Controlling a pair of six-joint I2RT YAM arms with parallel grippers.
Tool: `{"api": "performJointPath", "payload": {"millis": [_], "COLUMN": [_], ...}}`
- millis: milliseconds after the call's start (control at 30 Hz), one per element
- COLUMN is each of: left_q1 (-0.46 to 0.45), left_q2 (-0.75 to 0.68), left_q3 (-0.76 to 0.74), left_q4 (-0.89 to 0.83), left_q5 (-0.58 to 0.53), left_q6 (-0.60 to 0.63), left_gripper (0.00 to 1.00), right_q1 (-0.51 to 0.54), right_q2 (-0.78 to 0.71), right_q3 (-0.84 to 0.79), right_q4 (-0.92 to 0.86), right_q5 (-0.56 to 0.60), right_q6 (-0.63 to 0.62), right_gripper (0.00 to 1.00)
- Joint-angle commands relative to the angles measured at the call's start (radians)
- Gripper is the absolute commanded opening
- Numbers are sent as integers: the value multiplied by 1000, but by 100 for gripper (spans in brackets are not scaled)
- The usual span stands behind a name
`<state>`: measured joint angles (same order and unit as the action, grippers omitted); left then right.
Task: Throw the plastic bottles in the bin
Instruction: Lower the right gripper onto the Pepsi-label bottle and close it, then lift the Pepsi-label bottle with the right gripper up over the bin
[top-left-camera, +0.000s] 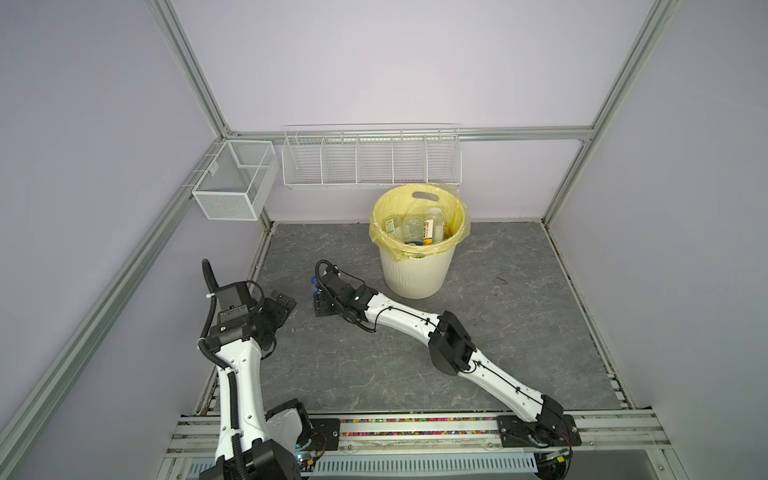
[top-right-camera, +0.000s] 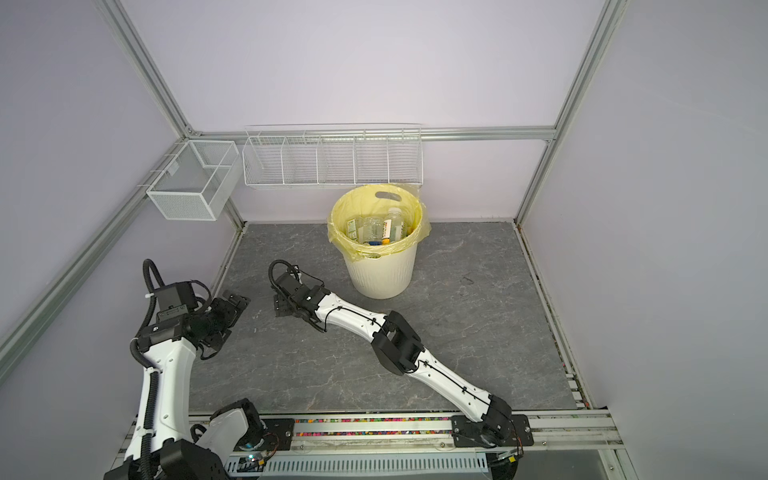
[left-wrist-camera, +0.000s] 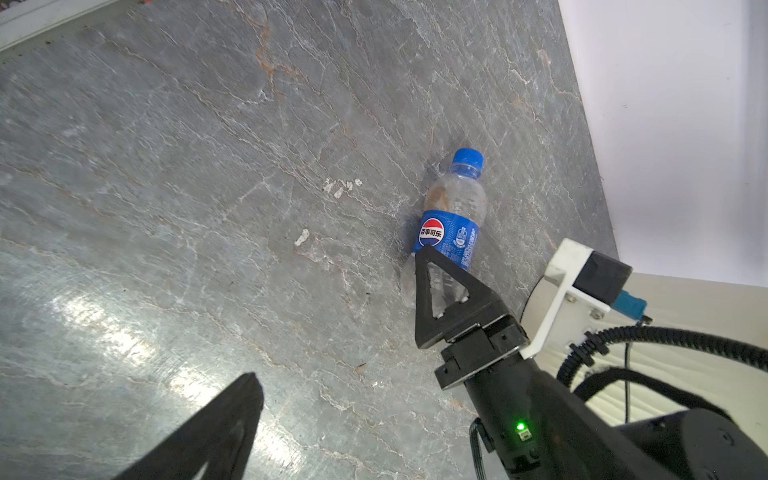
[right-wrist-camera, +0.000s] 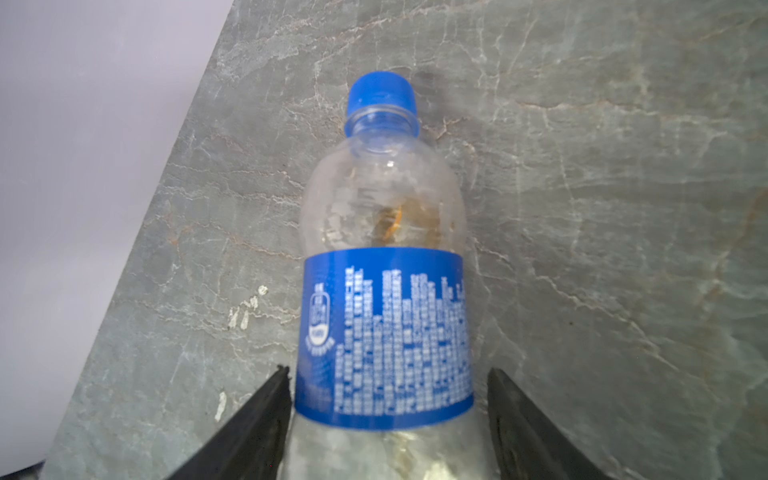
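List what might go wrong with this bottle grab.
The bottle lies on its side. The right pincer straddles it unevenly, one finger nearly touching and the other apart, so closing may roll or shove it. The grip sits toward the base, so the capped end may droop on the way to the bin.

the left arm (top-left-camera: 239, 365) rises from the near left corner and bends forward at the wrist. the left gripper (top-left-camera: 286, 302) hangs low on the left side, pointing right, jaws wide open. the right arm (top-left-camera: 399, 316) stretches low from the near right base across the middle, elbow bent. the right gripper (right-wrist-camera: 389, 369) sits down at the floor, its fingers (right-wrist-camera: 266, 407) standing apart.
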<state>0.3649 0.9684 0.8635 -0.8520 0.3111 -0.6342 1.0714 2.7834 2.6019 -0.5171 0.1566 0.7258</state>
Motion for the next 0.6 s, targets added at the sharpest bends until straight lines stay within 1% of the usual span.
{"api": "performJointPath", "payload": {"millis": [0,67,133,300,567], "left_q1": [5,6,5,6,5], "left_q2": [-17,-19,-25,-30,-30], "left_q3": [-12,-12,-17,-31,-55], "left_q4": [-31,-33,-32,-20,13], "left_q5": [-15,-19,-18,2,45], "left_q6": [22,27,34,58,84], "left_gripper": [99,99,99,99,99], "right_q1": [-1,1,5,9,8], "right_q2": [-8,-49,-125,-397,-735], "right_q3": [-32,-70,-163,-528,-953], "right_q4": [15,11,32,180,253], "right_q5": [-33,-45,-34,-41,-67], "right_q6": [-8,-17,-30,-36,-15], "right_gripper": [72,70,70,70,68]}}
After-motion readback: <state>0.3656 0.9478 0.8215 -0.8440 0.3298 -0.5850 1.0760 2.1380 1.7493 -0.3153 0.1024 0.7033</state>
